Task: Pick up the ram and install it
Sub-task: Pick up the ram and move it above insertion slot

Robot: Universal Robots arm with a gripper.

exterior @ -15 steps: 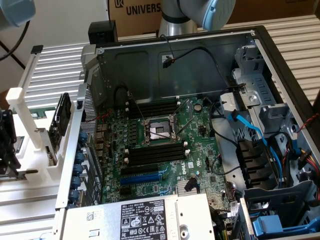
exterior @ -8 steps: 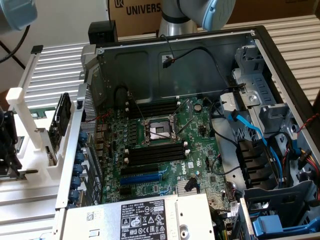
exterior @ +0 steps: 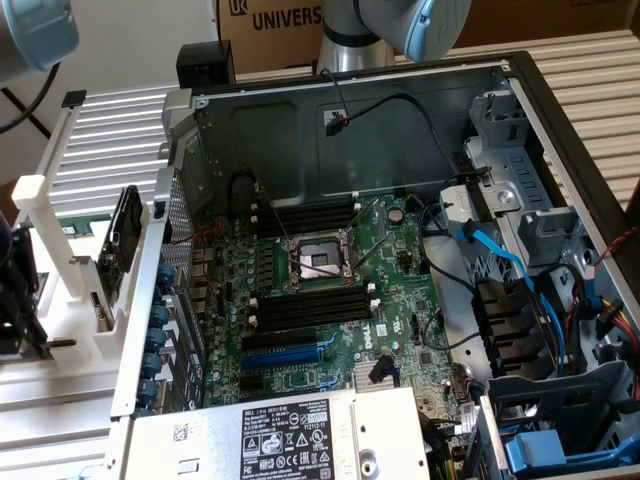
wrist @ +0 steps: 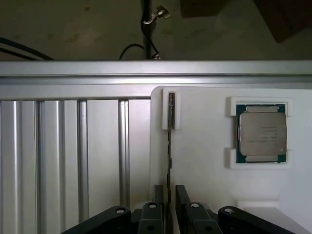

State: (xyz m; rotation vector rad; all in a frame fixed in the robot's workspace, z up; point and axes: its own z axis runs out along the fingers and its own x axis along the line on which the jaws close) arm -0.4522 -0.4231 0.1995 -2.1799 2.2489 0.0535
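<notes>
Claw (wrist: 170,197) astride upright ram (wrist: 171,113) (jaws slightly open)

The exterior view looks steeply down from above, fairly near, into the open computer case (exterior: 400,110), with the motherboard (exterior: 330,290) at mid-frame. The wrist view faces straight down past the gripper (wrist: 170,191), close over the white holder tray (wrist: 204,180). Both views share that tray (exterior: 35,195), at the exterior view's left edge.

I read "UNIVERS" on the cardboard box (exterior: 270,45); the power supply label (exterior: 290,440) carries print too small for me.
</notes>
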